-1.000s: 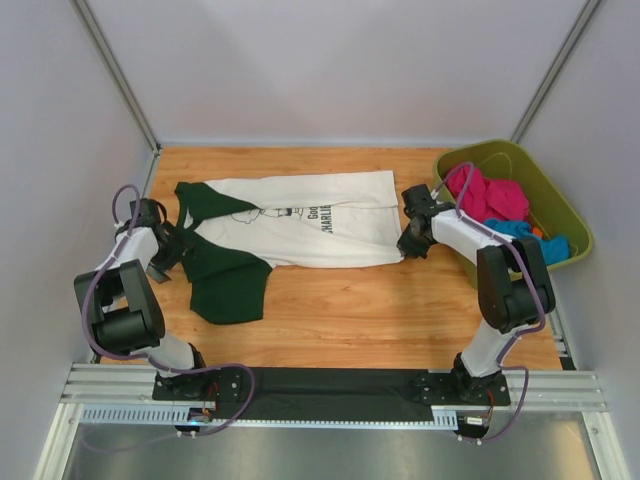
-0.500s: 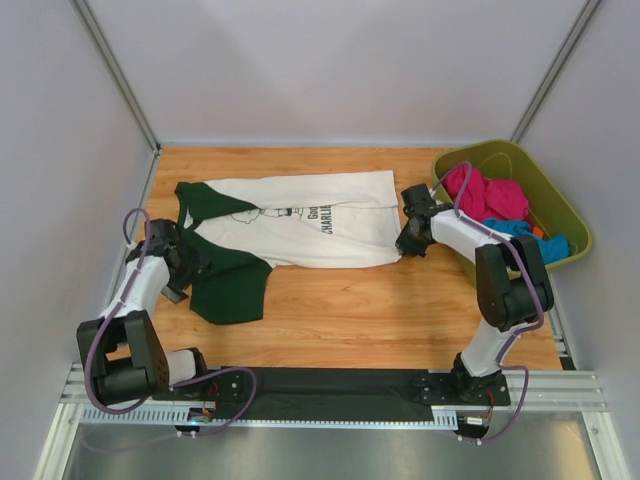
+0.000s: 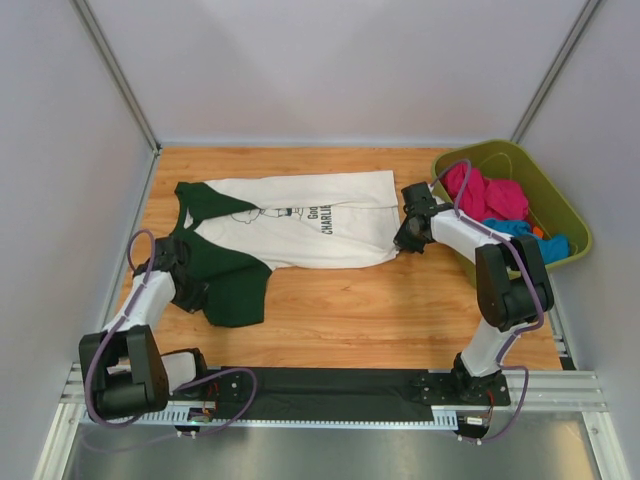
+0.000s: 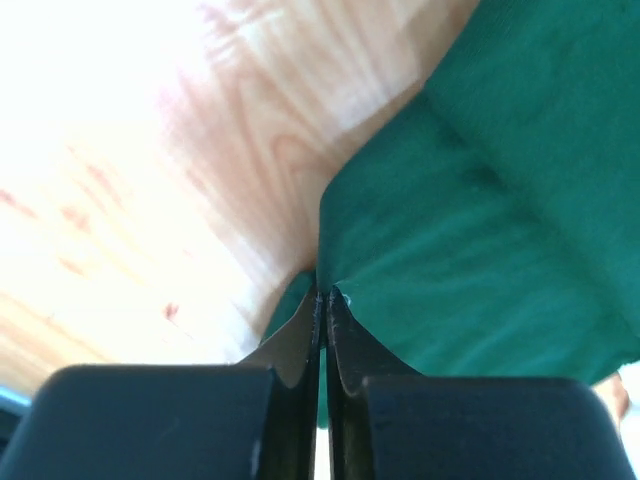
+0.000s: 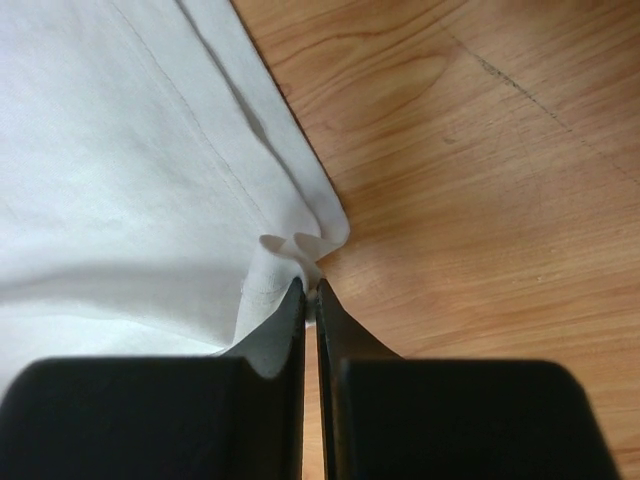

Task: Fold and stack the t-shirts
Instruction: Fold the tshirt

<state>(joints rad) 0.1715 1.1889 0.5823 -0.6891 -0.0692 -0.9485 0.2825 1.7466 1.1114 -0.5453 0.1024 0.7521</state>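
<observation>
On my grey-walled wooden worktop, left tool and right tool pinch the white, green-sleeved cotton tee lettered "CHARLIE".

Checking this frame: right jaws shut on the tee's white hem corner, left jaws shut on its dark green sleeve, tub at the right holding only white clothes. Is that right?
Not quite. The tub holds pink clothes and blue clothes, not white ones, as the top external view shows. The rest stands: right jaws shut on the white hem corner of the tee, left jaws on its dark green sleeve.

White-and-black arms, purple cables, black jaws
</observation>
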